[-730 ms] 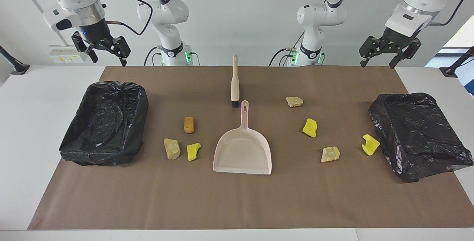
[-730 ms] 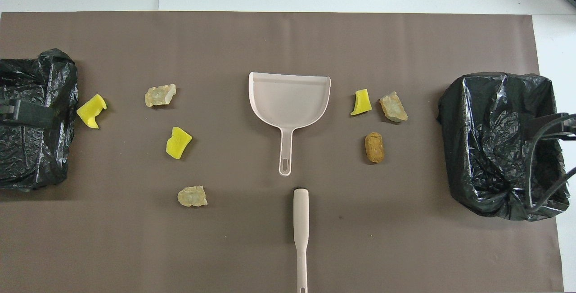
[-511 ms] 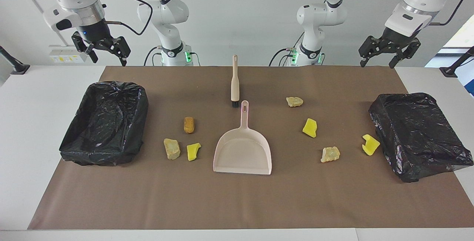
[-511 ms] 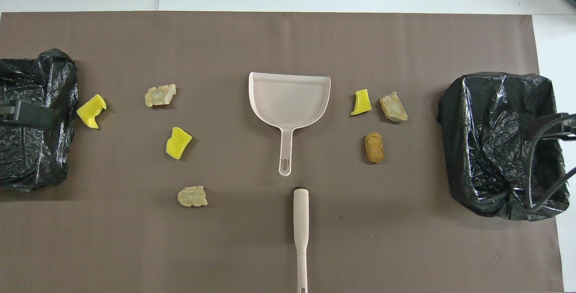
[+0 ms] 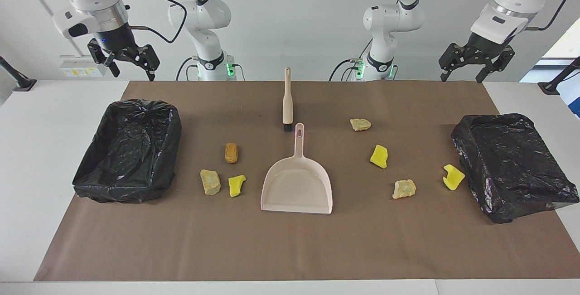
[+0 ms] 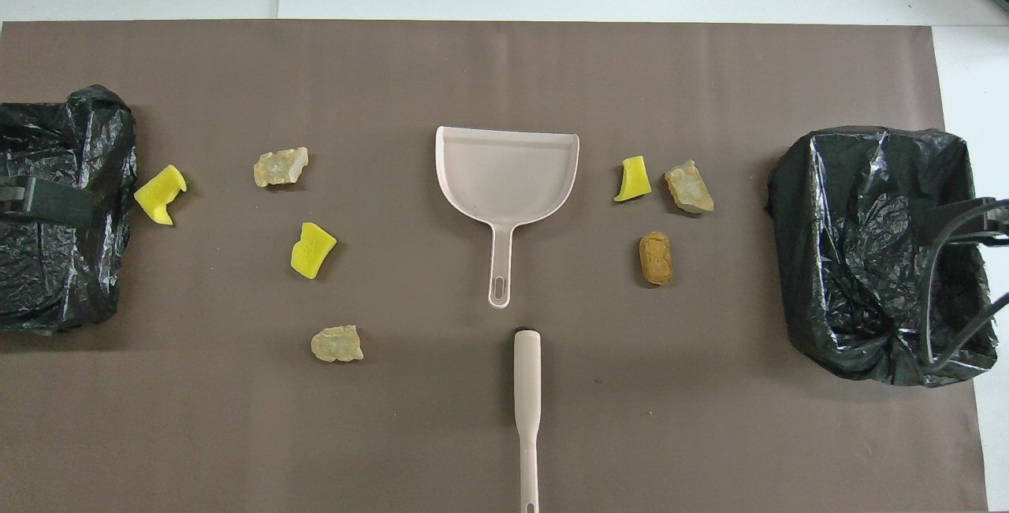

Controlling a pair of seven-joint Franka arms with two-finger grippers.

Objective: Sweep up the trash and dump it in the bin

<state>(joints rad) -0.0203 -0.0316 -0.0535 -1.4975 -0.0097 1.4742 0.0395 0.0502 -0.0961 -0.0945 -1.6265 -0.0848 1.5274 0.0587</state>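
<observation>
**Seven pieces of trash unswept as both arms held still**

Both arms hung above the robots' edge of the surface [image 5: 27,150]. The left tool [image 5: 462,75] had not moved in the last moment, staying near its own end. Its fingers were spread wide and held nothing. The right tool [image 5: 133,73] kept its place at the other end, equally open and empty. Judging by this, the sweeping had not begun and neither arm had committed to a reach.

Nothing on the brown mat [image 5: 290,249] had changed. A black-lined bin [image 5: 90,186] sat at the right arm's end and a second bin [image 5: 498,204] at the left arm's end. The dustpan [image 5: 297,186] lay in the middle with its handle pointing toward the robots. The brush [image 5: 287,100] lay just nearer to them, bristle end almost at that handle.

All the trash was loose on the mat:
- **Toward the right arm's end:** an orange-brown oval [image 5: 231,152], a tan chunk [image 5: 210,181] and a yellow wedge [image 5: 236,185].
- **Toward the left arm's end:** a tan chunk [image 5: 360,124], a yellow wedge [image 5: 379,156], another tan chunk [image 5: 404,189] and a last yellow wedge [image 5: 453,176] just beside the bin.

No brand or writing could be read. The stickers on a wall box [image 5: 79,72] near the right arm were too small to make out.
</observation>
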